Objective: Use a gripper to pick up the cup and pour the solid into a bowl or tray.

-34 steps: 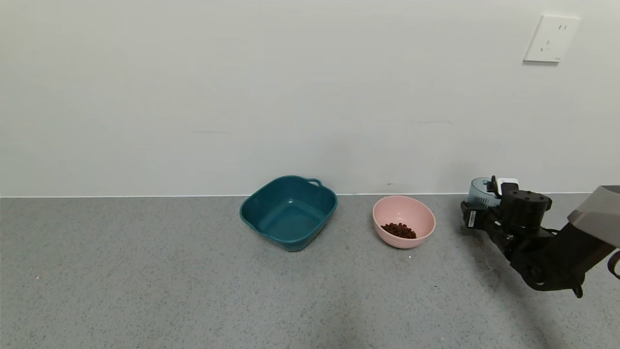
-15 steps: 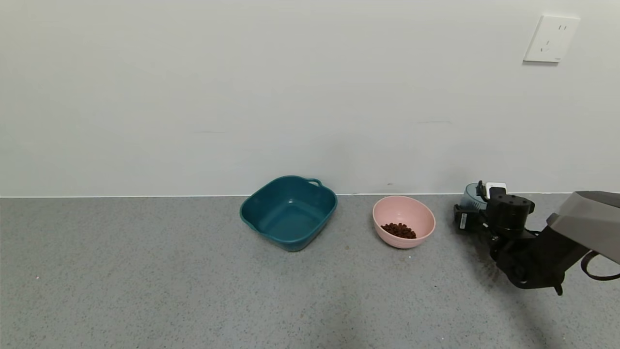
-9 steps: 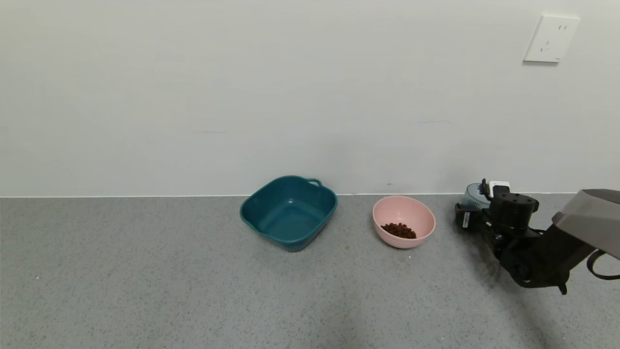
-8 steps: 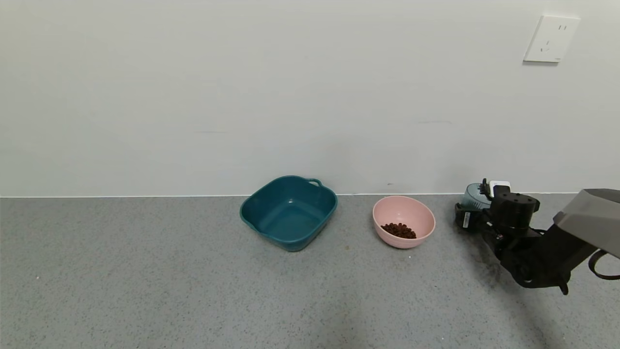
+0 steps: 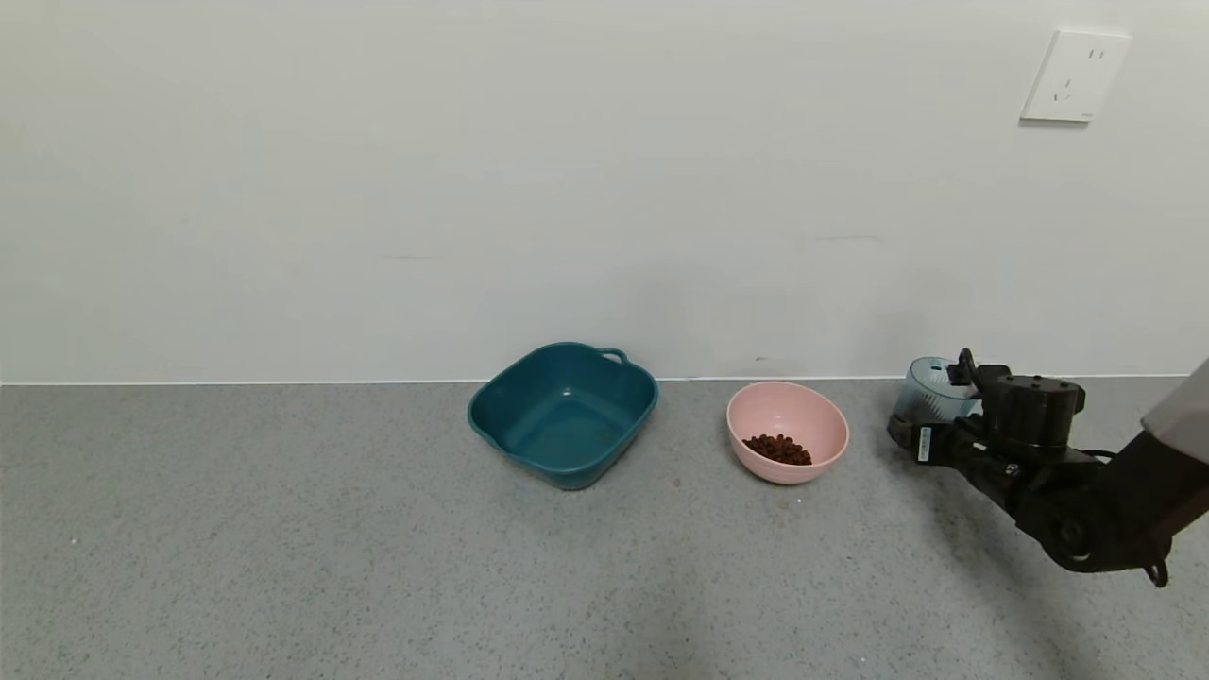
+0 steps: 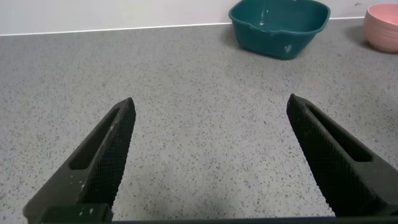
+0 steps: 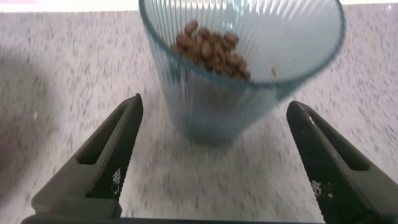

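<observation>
The ribbed blue-grey cup (image 5: 930, 387) stands upright on the grey surface to the right of the pink bowl (image 5: 790, 404). In the right wrist view the cup (image 7: 242, 68) holds brown pellets (image 7: 211, 46). My right gripper (image 5: 937, 416) is open. Its fingers (image 7: 112, 155) stand wide on either side of the cup's base and do not touch it. More brown pellets (image 5: 776, 449) lie in the pink bowl. My left gripper (image 6: 210, 102) is open and empty over bare surface, out of the head view.
A dark teal basin with handles (image 5: 562, 416) sits left of the pink bowl, near the wall. It also shows in the left wrist view (image 6: 280, 25), with the bowl's edge (image 6: 380, 28) beside it. A wall socket (image 5: 1075, 76) is high on the right.
The right gripper lowered the cup onto the surface near the wall, then the arm shifted right and back. The cup now stands free between the open fingers. Bowl and basin have not moved.
</observation>
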Available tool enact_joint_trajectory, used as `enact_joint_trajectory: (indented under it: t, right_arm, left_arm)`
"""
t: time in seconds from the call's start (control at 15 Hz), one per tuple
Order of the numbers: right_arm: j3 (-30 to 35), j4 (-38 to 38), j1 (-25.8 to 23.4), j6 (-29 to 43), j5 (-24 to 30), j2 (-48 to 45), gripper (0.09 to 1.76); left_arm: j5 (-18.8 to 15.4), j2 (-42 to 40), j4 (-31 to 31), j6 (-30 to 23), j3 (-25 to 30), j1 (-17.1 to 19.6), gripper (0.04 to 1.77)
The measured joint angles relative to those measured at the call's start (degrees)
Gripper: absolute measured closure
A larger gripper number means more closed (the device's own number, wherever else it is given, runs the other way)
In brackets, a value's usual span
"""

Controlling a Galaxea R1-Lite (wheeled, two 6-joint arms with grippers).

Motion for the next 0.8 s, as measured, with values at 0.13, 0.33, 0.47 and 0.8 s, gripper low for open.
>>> enact_joint_trajectory:
  t: [0.13, 0.33, 0.47, 0.8]
  right_arm:
    - [0.80, 5.10, -0.88, 0.00, 1.24, -3.73, 0.16]
    - [2.95, 12.86, -2.34, -0.12, 5.33, -10.98, 0.16]
    - [4.63, 19.04, -3.28, -0.22, 8.89, -16.88, 0.15]
    - [9.13, 30.81, -5.14, -0.39, 15.73, -32.87, 0.15]
  left_arm:
    - [0.02, 0.00, 0.00, 0.00, 0.00, 0.00, 0.06]
    - [0.02, 0.00, -0.02, 0.00, 0.00, 0.02, 0.06]
    - [0.02, 0.00, 0.01, 0.00, 0.00, 0.02, 0.06]
    - [0.02, 0.00, 0.00, 0.00, 0.00, 0.02, 0.06]
